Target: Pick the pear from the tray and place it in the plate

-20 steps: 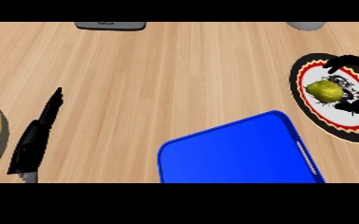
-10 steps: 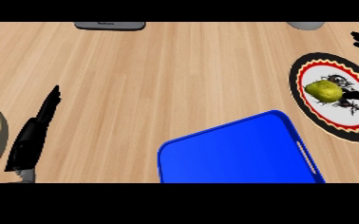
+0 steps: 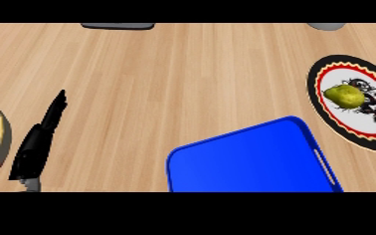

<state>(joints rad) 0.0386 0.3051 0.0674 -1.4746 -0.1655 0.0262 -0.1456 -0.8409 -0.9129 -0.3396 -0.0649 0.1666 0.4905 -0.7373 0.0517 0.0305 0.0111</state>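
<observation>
Yellow-green pear [image 3: 345, 95] lies on the patterned plate [image 3: 314, 87], far to the right of the left robot hand [image 3: 35, 149], which is straight-fingered and holds nothing. The blue tray [image 3: 249, 164] lies between them.

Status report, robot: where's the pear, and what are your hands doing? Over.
Left hand open, resting at left edge; right hand not in view. Pear sits on plate, off the blue tray. Nothing blocking.

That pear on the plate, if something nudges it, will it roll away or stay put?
The pear looks rounded with no flat side showing, so a nudge would probably rock or roll it. It sits well inside the plate, so a small roll likely stays there. Its skin looks smooth, possibly slippery.
</observation>
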